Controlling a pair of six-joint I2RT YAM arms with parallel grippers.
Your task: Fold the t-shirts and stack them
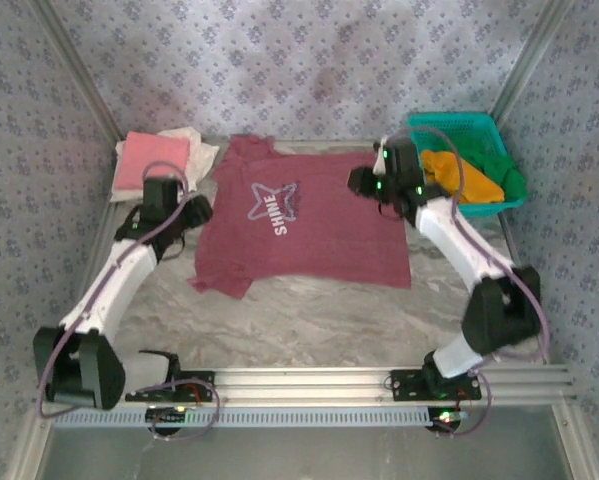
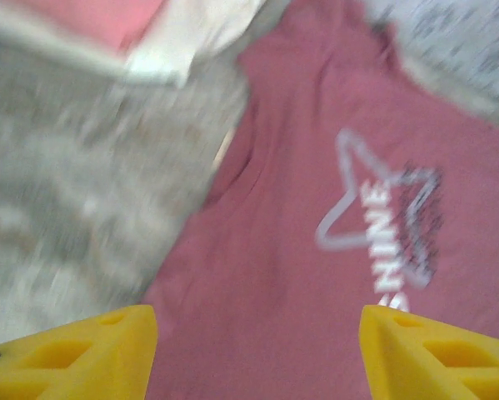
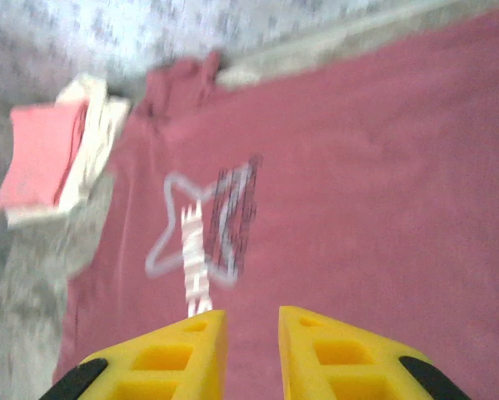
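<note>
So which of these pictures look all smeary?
Left wrist view: the grey marbled tabletop and the maroon cloth t-shirt with a white star print are smeared. Right wrist view: the print is streaked, the folded pink t-shirt fuzzy. Top external view: much sharper, evenly lit.

The table (image 1: 309, 320) has a grey, marbled top, which shows as a broad strip between the near edge and the cloth lying further back. A maroon t-shirt (image 1: 319, 240) is spread flat across the middle, front side up (a white star and the word "SHINE" on the chest). Its collar points to the left and its hem to the right. In the far left corner a folded cream t-shirt (image 1: 197, 150) rests on the table just beside the maroon sleeve, with a folded pink t-shirt (image 1: 151, 160) on top of it. In the far right corner stands a teal mesh basket (image 1: 454, 121).
</note>
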